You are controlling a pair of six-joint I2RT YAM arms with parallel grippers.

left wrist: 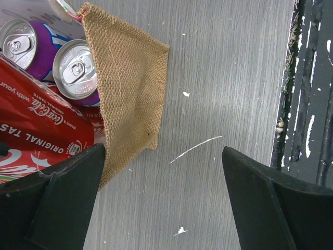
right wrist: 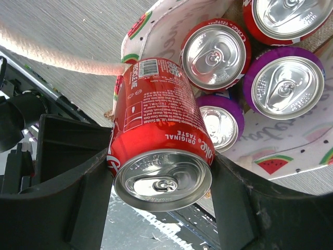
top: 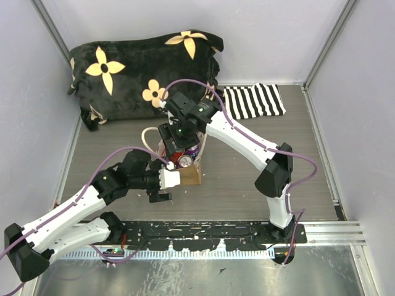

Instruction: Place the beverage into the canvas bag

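Rate the task as well advanced but not complete. Find the right gripper [right wrist: 161,200] clamped across the body of the red cola can [right wrist: 156,120], jaws closed to the can's width, can tilted on its side with the pull-tab end toward the wrist camera. Locate the can at the mouth of the canvas bag [top: 192,176], far end over the patterned rim, held and not yet released; depth below the rim impossible to tell. Count four other cans [right wrist: 285,86] standing upright inside the bag, leaving little free room. Find the left gripper [left wrist: 164,179] just beside the bag's woven side, above the table [left wrist: 234,78], jaws wide open, holding nothing. Remaining, by estimate: lower the can fully into the bag, release, withdraw.
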